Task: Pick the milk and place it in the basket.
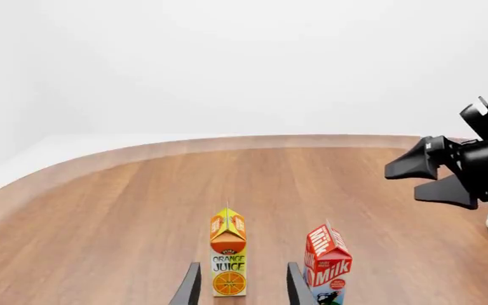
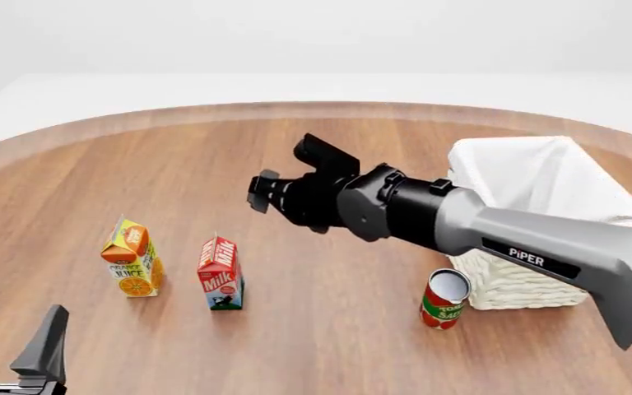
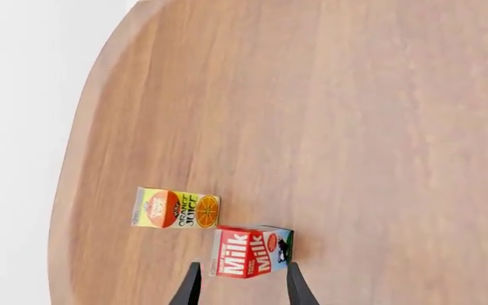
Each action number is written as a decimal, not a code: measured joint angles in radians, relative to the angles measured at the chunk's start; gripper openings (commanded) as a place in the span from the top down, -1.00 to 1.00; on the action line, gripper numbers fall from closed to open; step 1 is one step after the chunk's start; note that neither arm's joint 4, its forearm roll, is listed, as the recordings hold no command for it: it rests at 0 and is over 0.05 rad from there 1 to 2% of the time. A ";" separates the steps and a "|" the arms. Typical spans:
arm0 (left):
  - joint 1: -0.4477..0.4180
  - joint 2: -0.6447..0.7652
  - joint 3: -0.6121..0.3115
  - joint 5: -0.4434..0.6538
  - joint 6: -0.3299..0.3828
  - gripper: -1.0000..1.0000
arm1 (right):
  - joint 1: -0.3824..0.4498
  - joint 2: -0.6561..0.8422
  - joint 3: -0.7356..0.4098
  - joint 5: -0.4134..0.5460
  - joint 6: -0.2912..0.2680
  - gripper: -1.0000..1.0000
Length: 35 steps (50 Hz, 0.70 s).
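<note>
Approach step: the right hand [image 2: 259, 191], fingers apart and empty, hangs above the upright milk [image 2: 220, 274]; next, descend and close.

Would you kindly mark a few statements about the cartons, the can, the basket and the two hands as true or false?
1. The milk stands upright on the table. True.
2. The milk is already in the basket. False: it stands on the table, well to the left of the basket in the front view.
3. The right hand grips the milk. False: it is open and in the air above the table, holding nothing.
4. The juice carton stands left of the milk in the front view. True.
5. The tomato-sauce can lies inside the basket. False: it stands on the table beside the basket's near corner.
6. The left hand is open. True.
</note>
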 measured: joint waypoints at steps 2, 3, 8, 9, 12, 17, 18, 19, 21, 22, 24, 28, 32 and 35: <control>0.000 0.000 0.000 0.000 0.000 -1.00 | 0.006 0.007 -0.004 -0.001 0.003 -1.00; 0.000 0.000 0.000 0.000 0.000 -1.00 | 0.008 0.010 -0.006 -0.002 0.004 -1.00; 0.000 0.000 0.000 0.000 0.000 -1.00 | 0.021 0.028 -0.015 -0.008 0.013 -1.00; 0.000 0.000 0.000 0.000 0.000 -1.00 | 0.023 0.031 -0.016 -0.010 0.015 -1.00; 0.000 0.000 0.000 0.000 0.000 -1.00 | 0.027 0.039 -0.019 -0.013 0.020 -1.00; 0.000 0.000 0.000 0.000 0.000 -1.00 | 0.030 0.050 -0.022 -0.019 0.027 -1.00; 0.000 0.000 0.000 0.000 0.000 -1.00 | 0.031 0.052 -0.023 -0.021 0.028 -1.00; 0.000 0.000 0.000 0.000 0.000 -1.00 | 0.031 0.055 -0.023 -0.022 0.030 -1.00; 0.000 0.000 0.000 0.000 0.000 -1.00 | 0.031 0.059 -0.024 -0.025 0.033 -1.00; 0.000 0.000 0.000 0.000 0.000 -1.00 | 0.032 0.061 -0.025 -0.026 0.034 -1.00; 0.000 0.000 0.000 0.000 0.000 -1.00 | 0.033 0.067 -0.026 -0.029 0.037 -1.00; 0.000 0.000 0.000 0.000 0.000 -1.00 | 0.035 0.079 -0.031 -0.032 0.043 -1.00; 0.000 0.000 0.000 0.000 0.000 -1.00 | 0.035 0.092 -0.038 -0.029 0.045 -1.00; 0.000 0.000 0.000 0.000 0.000 -1.00 | 0.035 0.101 -0.042 -0.027 0.047 -1.00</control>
